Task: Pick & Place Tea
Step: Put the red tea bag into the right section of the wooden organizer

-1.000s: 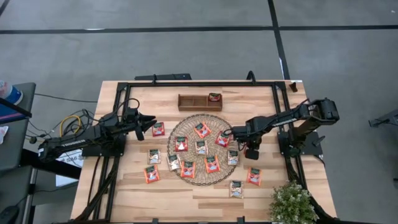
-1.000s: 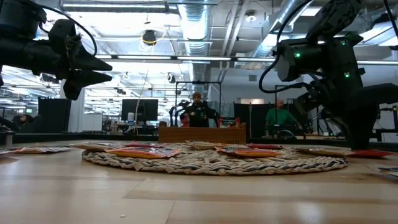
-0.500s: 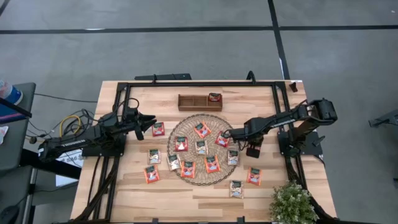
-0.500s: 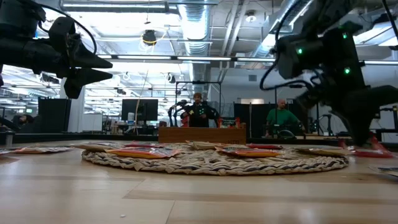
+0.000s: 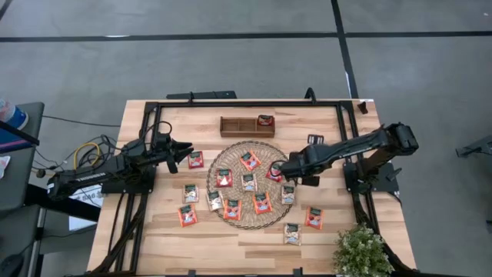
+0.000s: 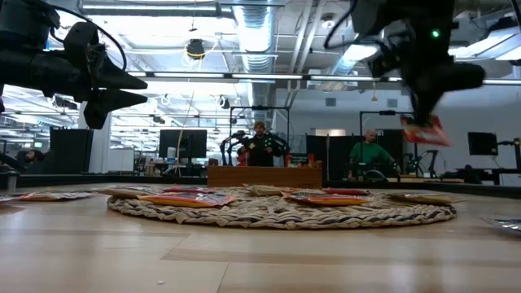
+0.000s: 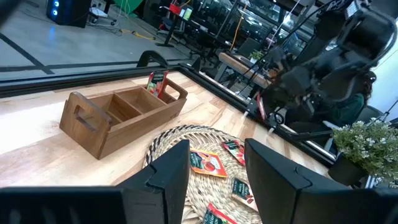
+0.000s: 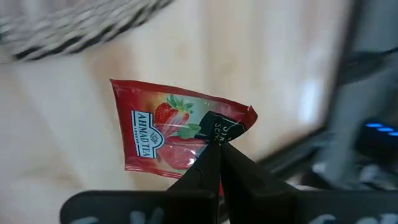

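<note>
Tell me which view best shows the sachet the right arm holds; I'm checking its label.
The right wrist view: the red tea sachet fills it, label readable. The low view shows it edge-on; the high view hides it.

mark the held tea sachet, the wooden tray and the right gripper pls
Red tea sachet (image 8: 168, 134): right wrist view, centre of its printed face.
Wooden compartment tray (image 5: 234, 127): high view, empty left compartment.
Right gripper (image 8: 216, 144): right wrist view, fingertips pinching the sachet's corner.
</note>
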Robot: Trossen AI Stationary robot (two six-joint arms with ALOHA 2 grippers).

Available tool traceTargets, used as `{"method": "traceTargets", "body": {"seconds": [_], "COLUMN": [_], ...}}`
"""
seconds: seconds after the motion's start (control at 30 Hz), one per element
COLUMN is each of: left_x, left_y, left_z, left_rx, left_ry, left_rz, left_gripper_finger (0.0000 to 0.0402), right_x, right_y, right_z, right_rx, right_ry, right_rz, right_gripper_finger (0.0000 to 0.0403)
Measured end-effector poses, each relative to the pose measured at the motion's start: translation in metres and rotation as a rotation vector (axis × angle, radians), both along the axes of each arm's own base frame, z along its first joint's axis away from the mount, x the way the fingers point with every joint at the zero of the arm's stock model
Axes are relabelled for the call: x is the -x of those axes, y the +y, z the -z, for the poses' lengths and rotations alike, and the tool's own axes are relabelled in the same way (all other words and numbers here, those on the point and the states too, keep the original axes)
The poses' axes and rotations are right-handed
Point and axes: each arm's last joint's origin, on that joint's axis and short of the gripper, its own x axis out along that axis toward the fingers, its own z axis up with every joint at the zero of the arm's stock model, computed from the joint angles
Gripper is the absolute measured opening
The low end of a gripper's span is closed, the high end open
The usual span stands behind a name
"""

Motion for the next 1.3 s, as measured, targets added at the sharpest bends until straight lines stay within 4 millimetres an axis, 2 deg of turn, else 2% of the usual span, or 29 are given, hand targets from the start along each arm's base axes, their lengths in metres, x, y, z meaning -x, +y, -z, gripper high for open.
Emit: {"method": "traceTargets", "body": {"seconds": [0.27,0.5,0.7,0.93,1.03,1.17,1.3], "left_x": [0.000,0.000,0.000,0.000,0.000,0.000,0.000], "left_y": [0.000,0.000,0.000,0.000,0.000,0.000,0.000], "left_z": [0.000,0.000,0.000,0.000,0.000,0.000,0.000], "left_rx": [0.000,0.000,-0.001,0.000,-0.001,-0.001,-0.002], "left_ry": [0.000,0.000,-0.001,0.001,0.001,0.002,0.004], "left_rz": [0.000,0.000,0.000,0.000,0.000,0.000,0.000], "left_gripper_finger": [0.0146,0.0146,0.0146,0.0146,0.0146,0.0146,0.0146], "right_x": [-0.014,-0.040,-0.080,-0.122,-0.137,-0.153,-0.159], "right_y": [-0.010,-0.033,-0.059,-0.089,-0.101,-0.112,-0.122], "right_z": [-0.035,-0.046,-0.042,-0.041,-0.036,-0.023,-0.011], "right_rx": [0.246,0.390,0.416,0.421,0.416,0.411,0.405], "right_ry": [-0.095,-0.062,0.008,-0.024,0.001,0.025,0.041], "right_rz": [-0.094,-0.146,-0.138,-0.066,-0.089,-0.125,-0.126], "right_gripper_finger": [0.0000,0.0000,0.0000,0.0000,0.0000,0.0000,0.0000]}}
